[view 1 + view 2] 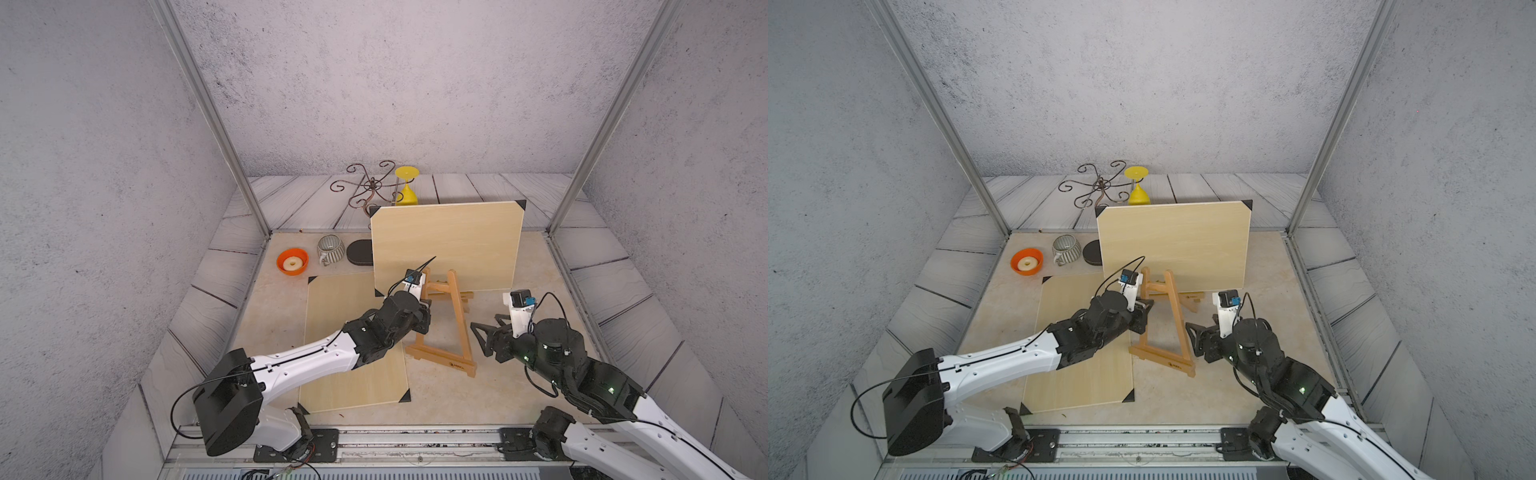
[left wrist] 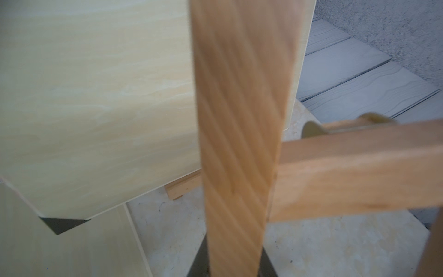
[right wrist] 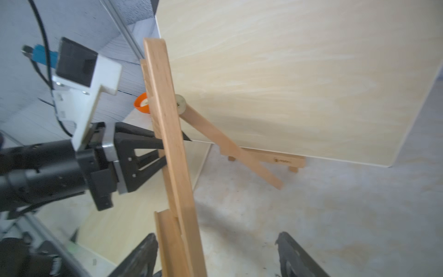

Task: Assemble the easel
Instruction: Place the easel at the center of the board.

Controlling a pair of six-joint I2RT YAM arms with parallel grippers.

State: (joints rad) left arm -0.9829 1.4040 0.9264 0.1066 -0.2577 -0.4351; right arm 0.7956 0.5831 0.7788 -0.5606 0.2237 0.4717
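Observation:
A small wooden A-frame easel (image 1: 457, 316) (image 1: 1177, 320) stands tilted mid-table, its ledge (image 1: 442, 359) towards the front. My left gripper (image 1: 426, 308) (image 1: 1144, 311) is shut on the easel's left leg, which fills the left wrist view as a broad bar (image 2: 239, 120) between the black fingertips (image 2: 196, 263). My right gripper (image 1: 490, 328) (image 1: 1204, 328) (image 3: 217, 254) is open just right of the frame. The right leg (image 3: 167, 134) and the ledge's end lie close to one finger (image 3: 141, 256), with nothing gripped. The easel's rear strut (image 3: 227, 144) slants back to the table.
A pale board (image 1: 446, 245) stands upright behind the easel on a second wooden ledge (image 3: 282, 159). Another board (image 1: 353, 345) lies flat under my left arm. At the back left are an orange bowl (image 1: 292, 261), a striped mug (image 1: 330, 249), a dark disc (image 1: 359, 252), a metal scroll stand (image 1: 370, 187) and a yellow goblet (image 1: 406, 187).

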